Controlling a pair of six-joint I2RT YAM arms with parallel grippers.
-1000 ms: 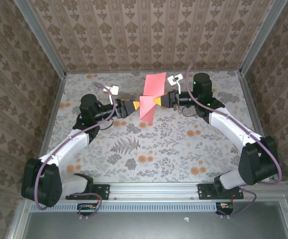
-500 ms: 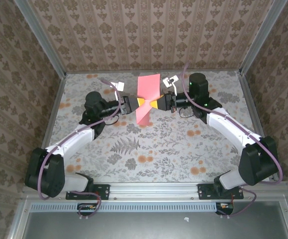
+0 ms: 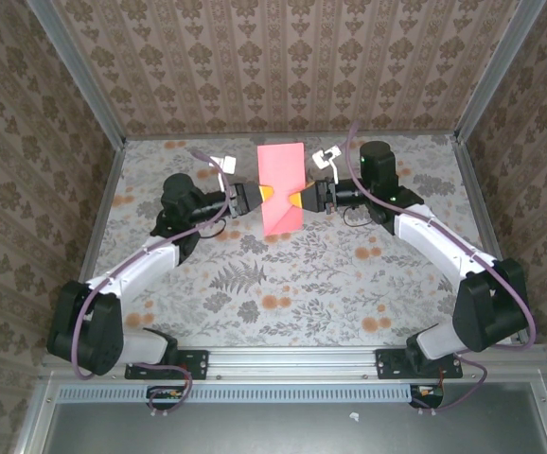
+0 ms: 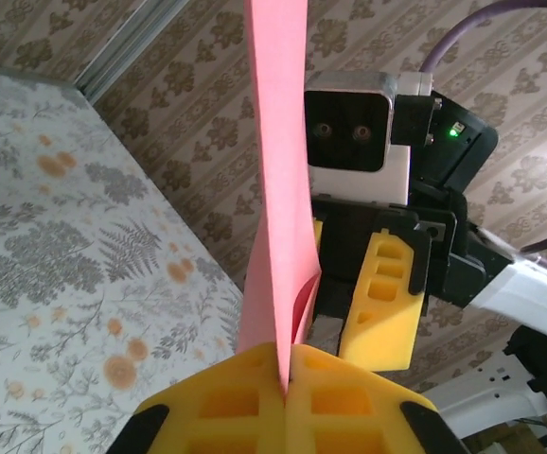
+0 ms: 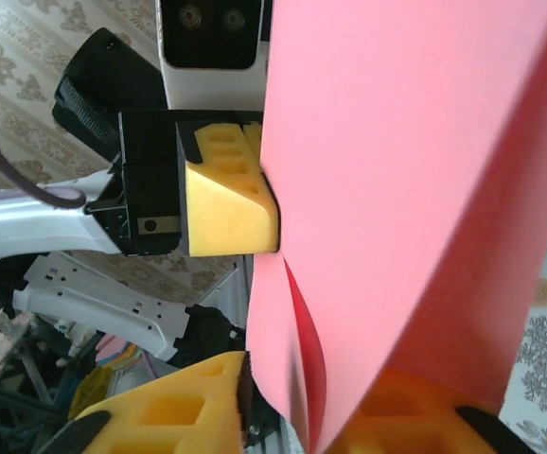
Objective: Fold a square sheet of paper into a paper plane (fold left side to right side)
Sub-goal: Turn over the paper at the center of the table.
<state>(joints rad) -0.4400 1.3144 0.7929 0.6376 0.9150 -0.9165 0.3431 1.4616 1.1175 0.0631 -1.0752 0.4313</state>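
Observation:
The square sheet of paper (image 3: 281,180), salmon-pink and folded over on itself, is held level above the back middle of the table. My left gripper (image 3: 267,193) is shut on its left edge. In the left wrist view both layers of the paper (image 4: 278,142) run into the closed yellow jaws of the left gripper (image 4: 283,374). My right gripper (image 3: 298,198) faces it from the right. In the right wrist view the paper (image 5: 415,170) passes between the right gripper's (image 5: 302,378) jaws, which stand a little apart. The sheet lies over one finger.
The floral-print tabletop (image 3: 283,284) lies below, walled in by patterned panels at the back and both sides. An aluminium rail (image 3: 292,359) with both arm bases runs along the near edge. White cameras sit beside each wrist.
Both grippers have stayed close together at the back middle. The paper has gone from two splayed flaps to one flat level folded sheet. The right gripper has since eased back slightly.

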